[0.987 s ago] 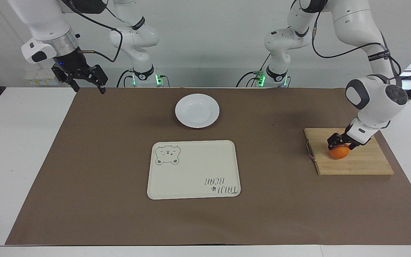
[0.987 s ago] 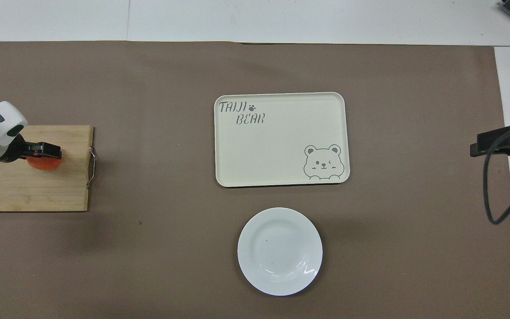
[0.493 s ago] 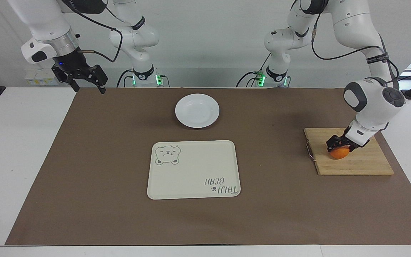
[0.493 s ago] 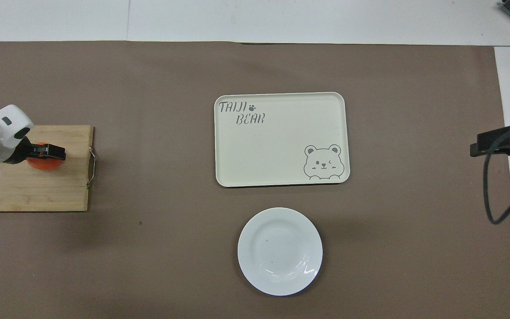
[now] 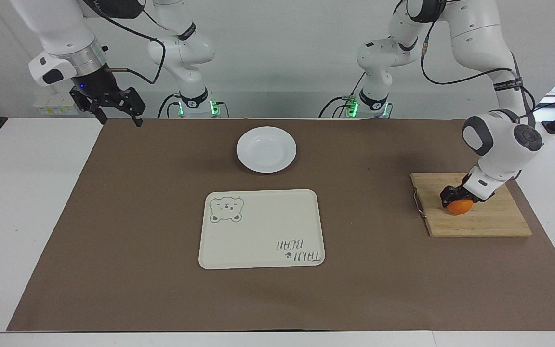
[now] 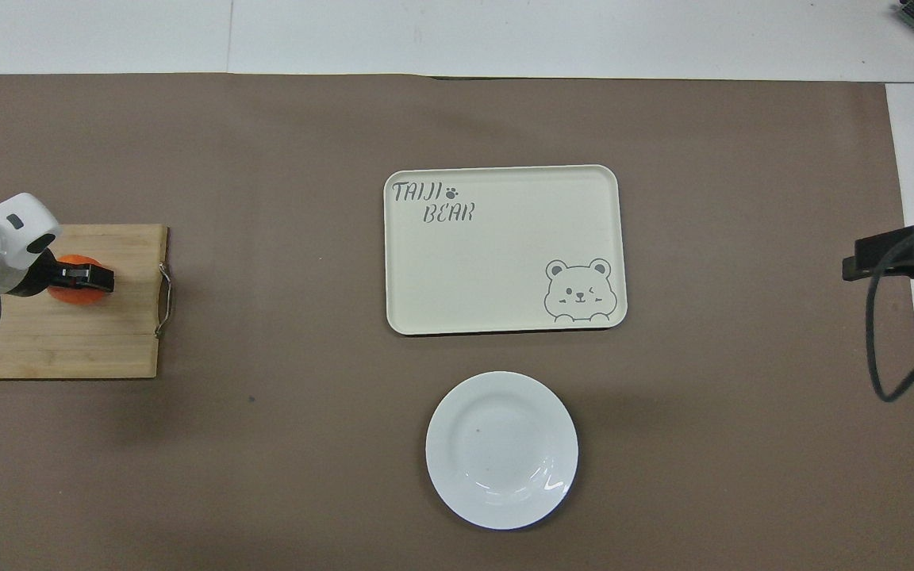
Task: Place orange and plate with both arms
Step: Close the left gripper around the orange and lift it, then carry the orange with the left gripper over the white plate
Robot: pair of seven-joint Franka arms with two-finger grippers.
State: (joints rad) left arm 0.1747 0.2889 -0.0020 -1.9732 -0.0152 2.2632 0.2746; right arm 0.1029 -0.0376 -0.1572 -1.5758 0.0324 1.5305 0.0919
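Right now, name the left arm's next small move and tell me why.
Probably lift straight up. The left end effector is shut on the orange, which still sits on the cutting board; it must clear the wood before crossing toward the plate. The right end effector waits, open.

Left gripper (image 6: pixel 96 277) down over orange (image 6: pixel 76 295) on wooden cutting board (image 6: pixel 68 349) at left arm's end of counter, fingers clamped on fruit. Cream bear tray (image 6: pixel 497 238) mid-mat, well apart from board. White plate (image 6: pixel 502 450) nearer robots than tray, just beside it, not touching. Right gripper (image 6: pixel 873 262) over edge of brown mat (image 6: pixel 282 444) at right arm's end, waiting.
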